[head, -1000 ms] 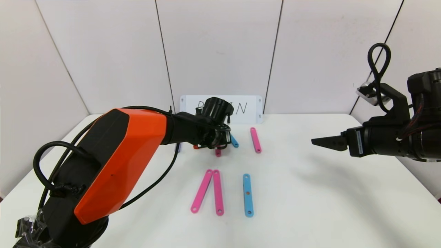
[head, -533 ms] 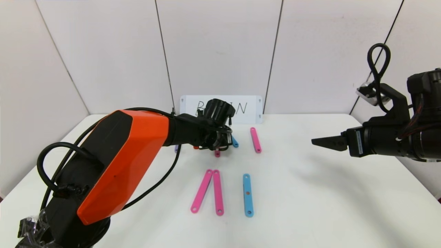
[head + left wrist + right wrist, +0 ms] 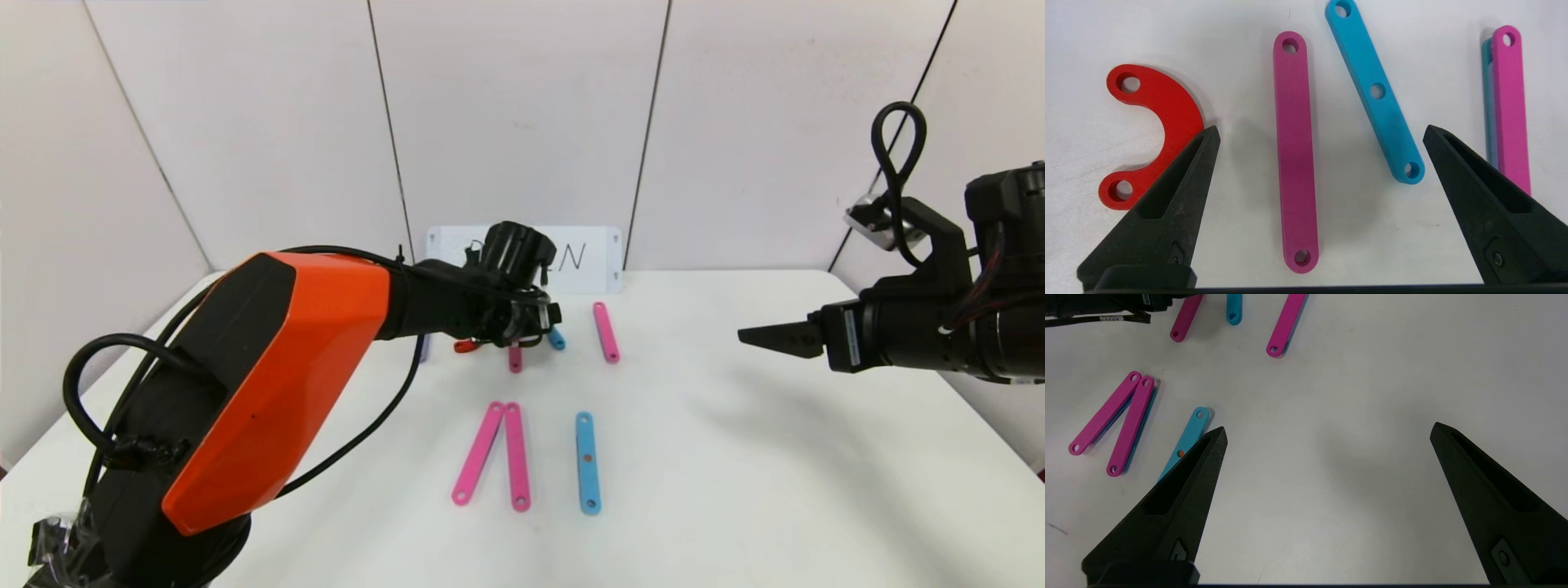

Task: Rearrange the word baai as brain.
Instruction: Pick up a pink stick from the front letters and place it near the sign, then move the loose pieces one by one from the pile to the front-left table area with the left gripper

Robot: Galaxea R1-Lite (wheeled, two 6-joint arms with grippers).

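Bright even overhead light, soft shadows on white table (image 3: 735, 457), sharp focus

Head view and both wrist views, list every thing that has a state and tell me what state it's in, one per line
Left end effector: open, empty, over the far pieces.
Right end effector: open, empty, off to the right above the table.
Red curve: flat, free.
Pink strip: flat, between the open jaws, not gripped.
Blue strip: flat, slanted.
Far pink strip: lying on a blue one.
Near pink pair: flat, far ends touching.
Near blue strip: flat, on an orange piece.
Card: upright, partly hidden.
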